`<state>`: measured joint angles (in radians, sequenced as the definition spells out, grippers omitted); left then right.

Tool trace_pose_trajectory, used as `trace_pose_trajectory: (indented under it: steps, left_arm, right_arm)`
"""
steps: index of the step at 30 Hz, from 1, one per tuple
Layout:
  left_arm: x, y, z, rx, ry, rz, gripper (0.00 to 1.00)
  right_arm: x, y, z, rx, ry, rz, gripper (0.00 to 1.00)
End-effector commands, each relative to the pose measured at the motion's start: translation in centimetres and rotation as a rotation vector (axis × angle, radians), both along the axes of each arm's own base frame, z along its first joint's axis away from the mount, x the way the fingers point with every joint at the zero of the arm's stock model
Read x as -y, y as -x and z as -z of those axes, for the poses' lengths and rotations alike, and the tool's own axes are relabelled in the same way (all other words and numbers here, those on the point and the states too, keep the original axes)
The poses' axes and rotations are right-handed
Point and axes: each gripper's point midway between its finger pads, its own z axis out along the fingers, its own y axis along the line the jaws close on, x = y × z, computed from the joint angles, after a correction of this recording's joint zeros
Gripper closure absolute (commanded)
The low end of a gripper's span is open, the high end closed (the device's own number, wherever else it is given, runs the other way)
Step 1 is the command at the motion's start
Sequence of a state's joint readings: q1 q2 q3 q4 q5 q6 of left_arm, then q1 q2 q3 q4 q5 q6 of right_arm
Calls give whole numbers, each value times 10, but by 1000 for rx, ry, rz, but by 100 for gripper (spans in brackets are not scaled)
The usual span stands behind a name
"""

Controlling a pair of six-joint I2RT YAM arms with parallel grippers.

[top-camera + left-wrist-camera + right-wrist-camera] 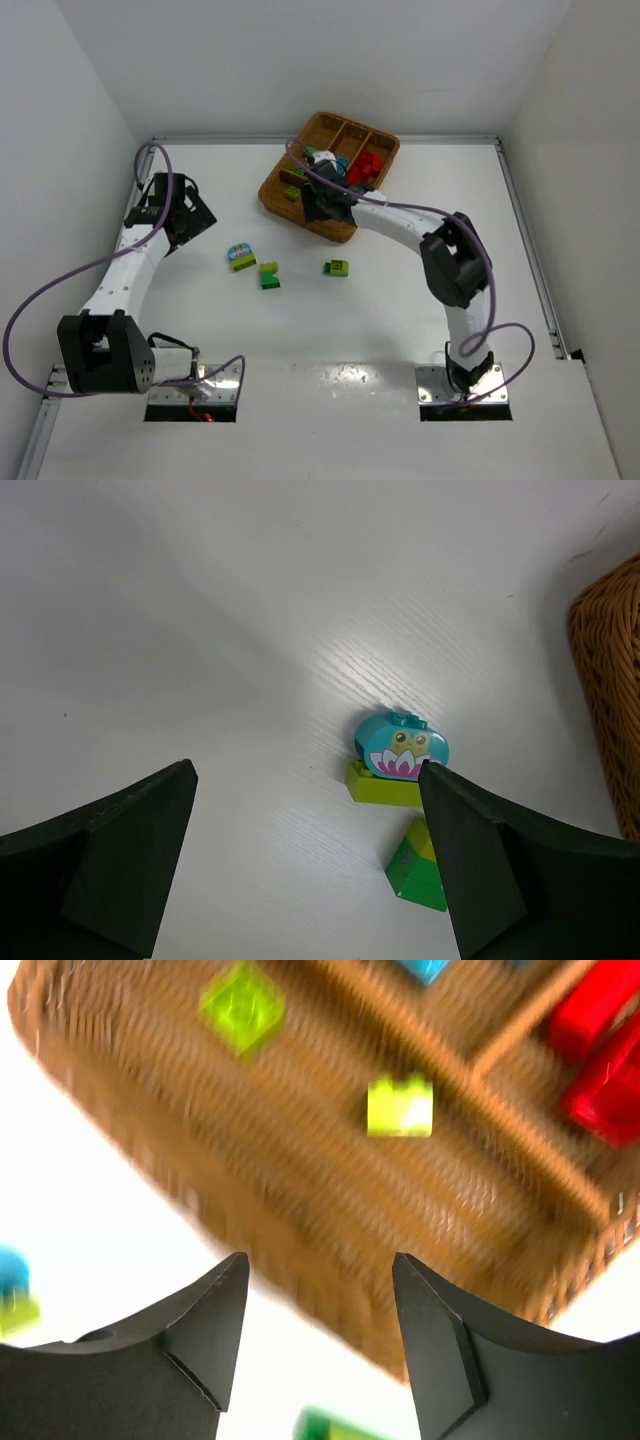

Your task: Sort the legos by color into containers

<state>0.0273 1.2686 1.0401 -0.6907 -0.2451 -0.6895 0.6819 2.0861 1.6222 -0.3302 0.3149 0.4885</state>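
The brown wicker tray (283, 187) lies at the back centre, and its compartments hold red legos (365, 168), a blue one (343, 160) and lime ones (400, 1106). My right gripper (322, 200) hovers over the tray's near end. In the right wrist view it (320, 1260) is open with nothing between its fingers. On the table lie a blue-on-lime lego (240, 256), a lime-and-green one (268, 275) and a green one (336, 267). My left gripper (195, 215) is open and empty. The blue flower-face lego (403, 746) sits just beyond its right finger (470, 860).
White walls close in the table on the left, back and right. The wicker tray's edge (610, 680) shows at the right of the left wrist view. A green lego (335, 1428) lies on the table below the right gripper.
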Motion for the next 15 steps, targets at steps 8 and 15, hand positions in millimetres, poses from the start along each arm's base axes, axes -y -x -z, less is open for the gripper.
trace_pose_trajectory:
  steps: [8,15]
  left_arm:
    - [-3,-1,0,9,2,-5,0]
    - [-1,-1,0,9,9,1,0]
  right_arm:
    - [-62,124,-1,-146,-125,-230,25]
    - [-40,126,1,-142,-145,12,24]
